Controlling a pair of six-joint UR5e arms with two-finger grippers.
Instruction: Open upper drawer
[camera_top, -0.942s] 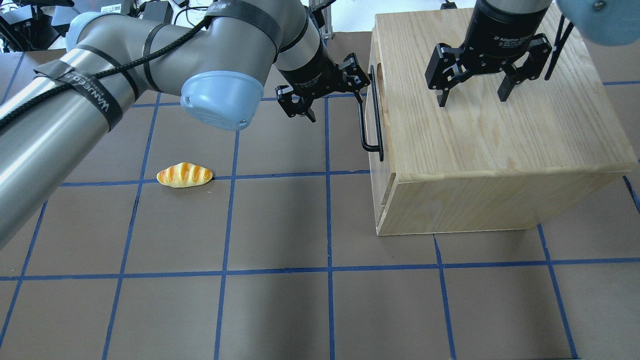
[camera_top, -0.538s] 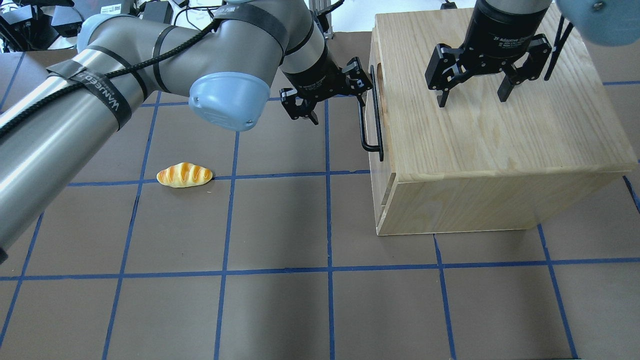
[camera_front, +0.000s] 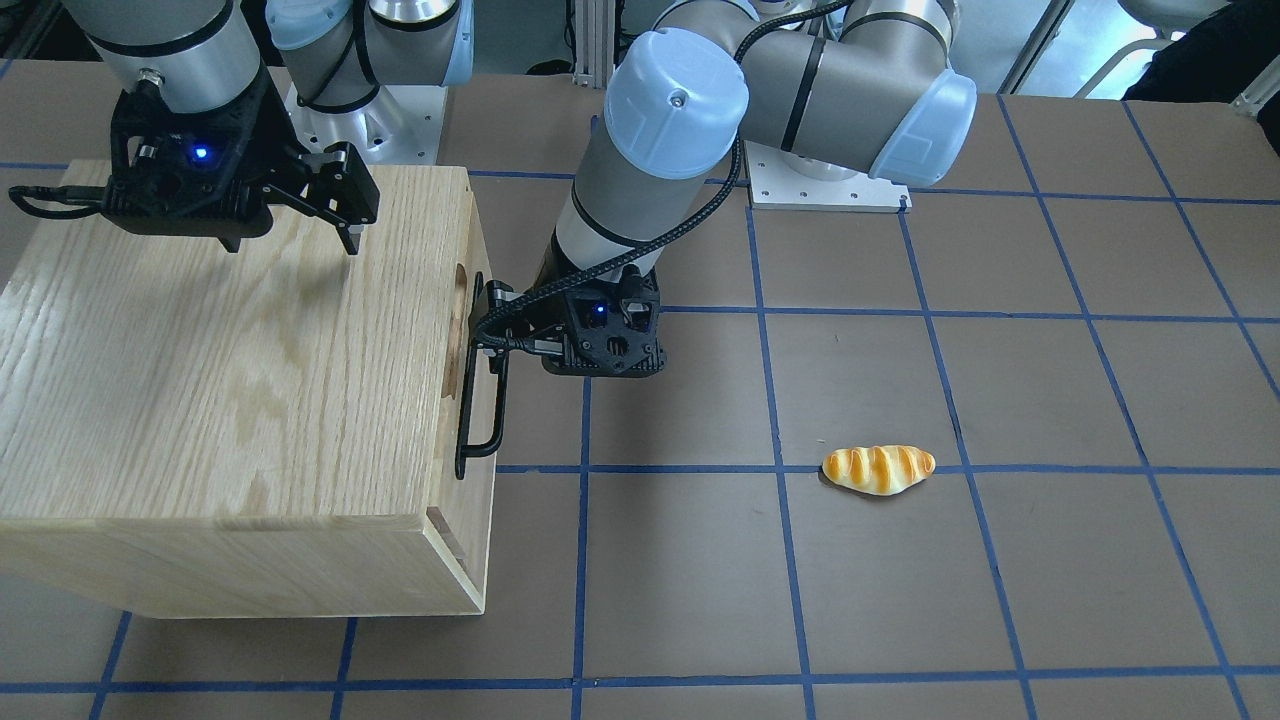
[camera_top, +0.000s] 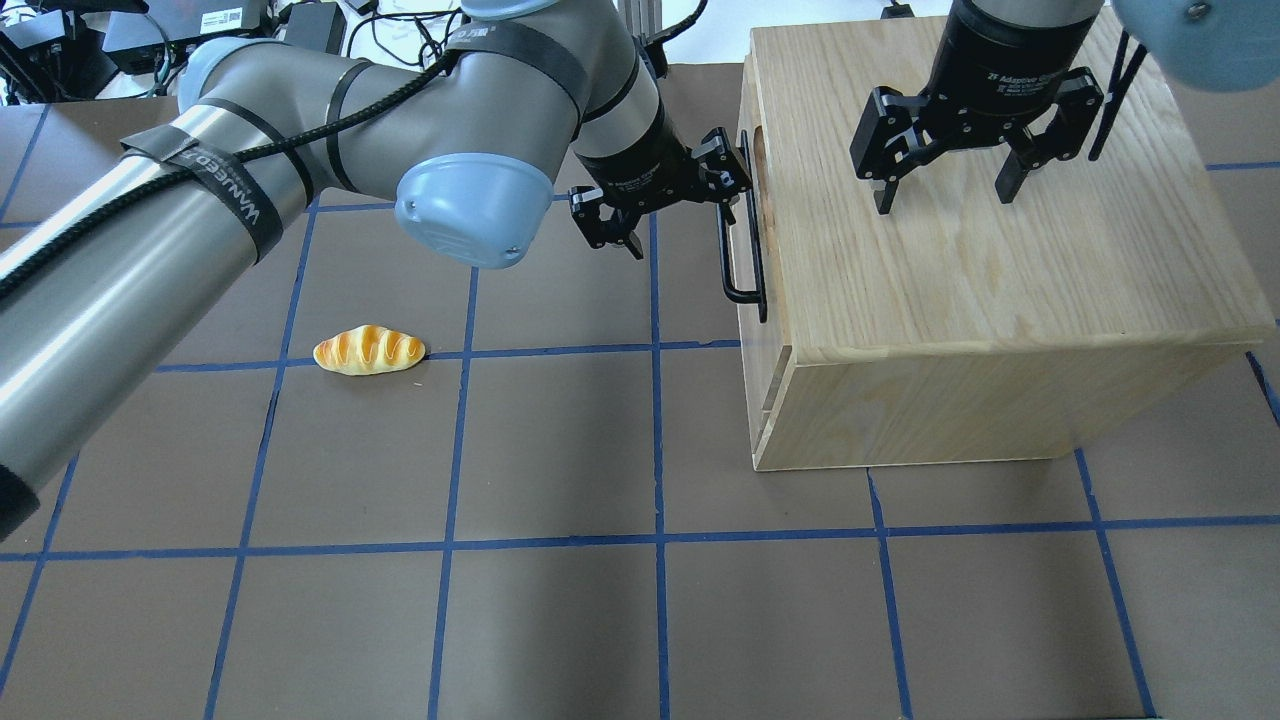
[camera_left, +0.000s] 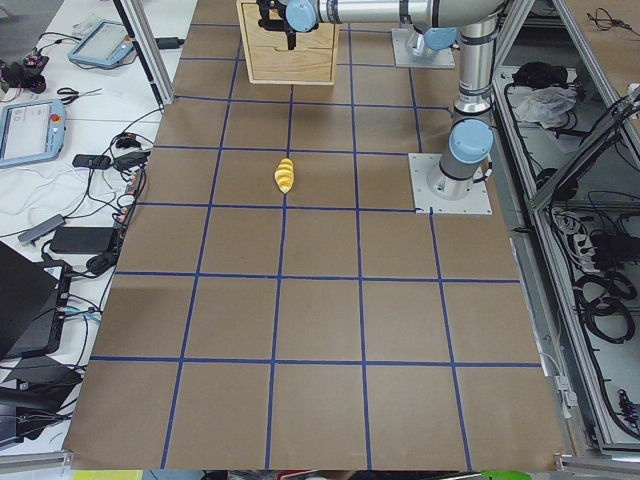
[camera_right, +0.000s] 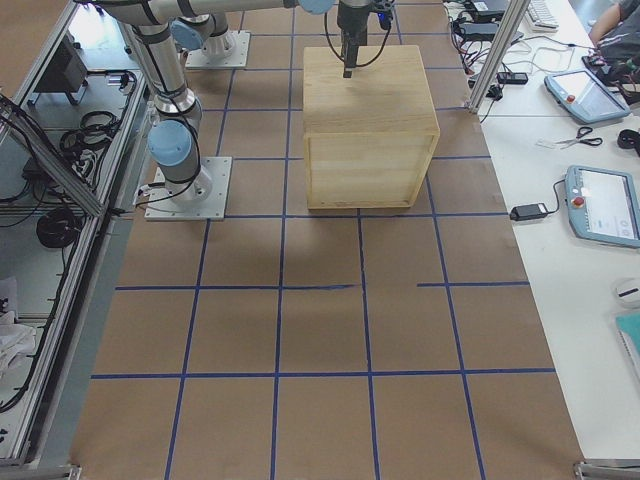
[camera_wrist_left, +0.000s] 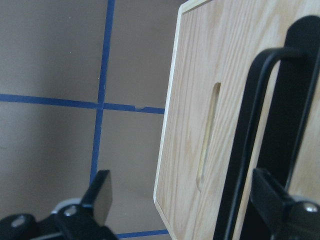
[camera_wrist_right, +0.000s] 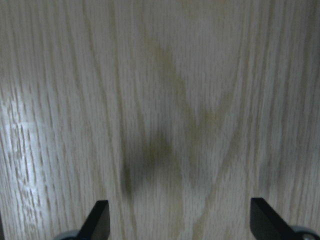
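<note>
The upper drawer front (camera_front: 474, 235) is pale oak with an oval cut-out and sits flush in the oak cabinet (camera_top: 1000, 270). Its long black bar handle (camera_top: 757, 250) runs along the front and also shows in the front-facing view (camera_front: 467, 400). My left gripper (camera_top: 685, 215) is open right at the handle. In the left wrist view the drawer front (camera_wrist_left: 190, 100) fills the right half, and the thin black bar (camera_wrist_left: 245, 150) lies between my open fingers (camera_wrist_left: 100, 192). My right gripper (camera_top: 945, 195) is open and empty, hovering just above the cabinet top (camera_wrist_right: 165, 100).
A toy bread roll (camera_top: 370, 350) lies on the brown, blue-taped table (camera_top: 560, 450) left of the cabinet. Operator desks with tablets (camera_right: 590, 100) line the table's far side.
My left arm has moved down slightly, keeping the open gripper at the handle. The right gripper, cabinet and bread roll have not moved.
</note>
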